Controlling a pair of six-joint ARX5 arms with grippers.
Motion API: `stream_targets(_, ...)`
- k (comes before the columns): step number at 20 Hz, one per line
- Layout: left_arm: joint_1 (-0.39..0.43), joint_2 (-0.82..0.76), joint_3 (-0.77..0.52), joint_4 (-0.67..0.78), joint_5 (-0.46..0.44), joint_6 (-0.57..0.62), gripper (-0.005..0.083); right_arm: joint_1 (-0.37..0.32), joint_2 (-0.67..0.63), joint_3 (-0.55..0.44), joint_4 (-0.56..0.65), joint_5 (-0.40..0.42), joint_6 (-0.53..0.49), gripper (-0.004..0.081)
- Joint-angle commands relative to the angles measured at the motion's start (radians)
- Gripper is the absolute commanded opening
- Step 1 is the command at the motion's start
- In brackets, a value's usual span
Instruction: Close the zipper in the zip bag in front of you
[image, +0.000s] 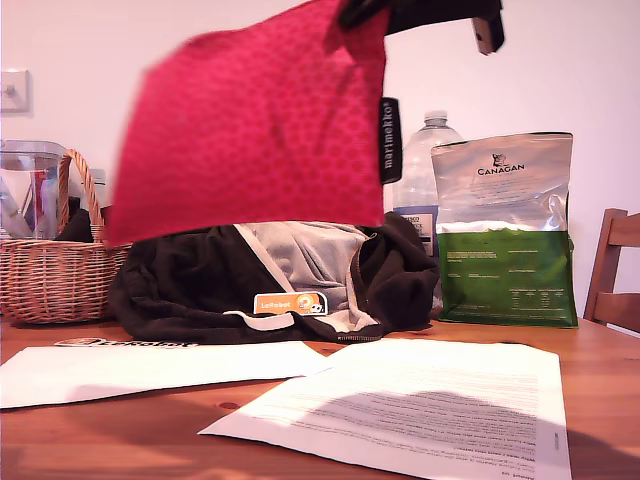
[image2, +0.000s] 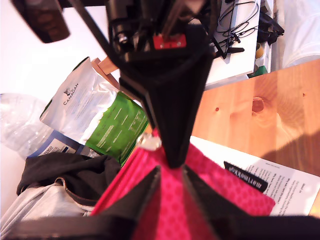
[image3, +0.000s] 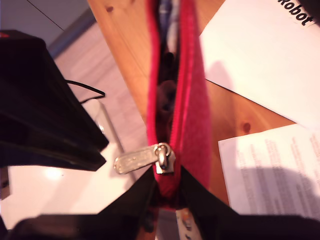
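Note:
The red-pink zip bag (image: 260, 130) hangs tilted high above the table, its black side tag (image: 390, 140) toward the exterior view's right. A black arm (image: 430, 15) holds its upper corner at that view's top right; it is my right arm. In the first wrist view my first gripper (image2: 171, 170) is shut on the zip bag (image2: 220, 185), and another black arm reaches down to the same spot. My second gripper (image3: 167, 182) is shut on the zip bag (image3: 192, 125) just behind the silver slider of the zipper (image3: 164, 157). Beyond the slider the zip gapes open.
On the wooden table (image: 600, 400) lie paper sheets (image: 420, 410) in front. Behind them sit a dark hoodie (image: 280, 280), a wicker basket (image: 55, 270), a water bottle (image: 430, 160) and the green-and-silver Canagan bag (image: 505, 240). A chair (image: 615, 270) stands at the exterior view's right.

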Motion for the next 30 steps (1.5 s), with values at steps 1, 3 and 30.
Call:
stream_targets(1,-0.002,0.006,-0.024,0.024,0.009,0.004,0.0171,-0.005,-0.001,0.031,-0.003,-0.032,-0.001,-0.0011)
stream_targets(3,-0.002,0.006,-0.024,0.051,0.009,0.012,0.0183,-0.008,-0.001,0.031,-0.012,-0.053,-0.002,-0.0011)
stream_targets(30,-0.003,0.054,-0.024,0.129,0.084,0.191,0.0067,0.032,-0.001,0.031,-0.026,-0.139,-0.029,-0.0011)
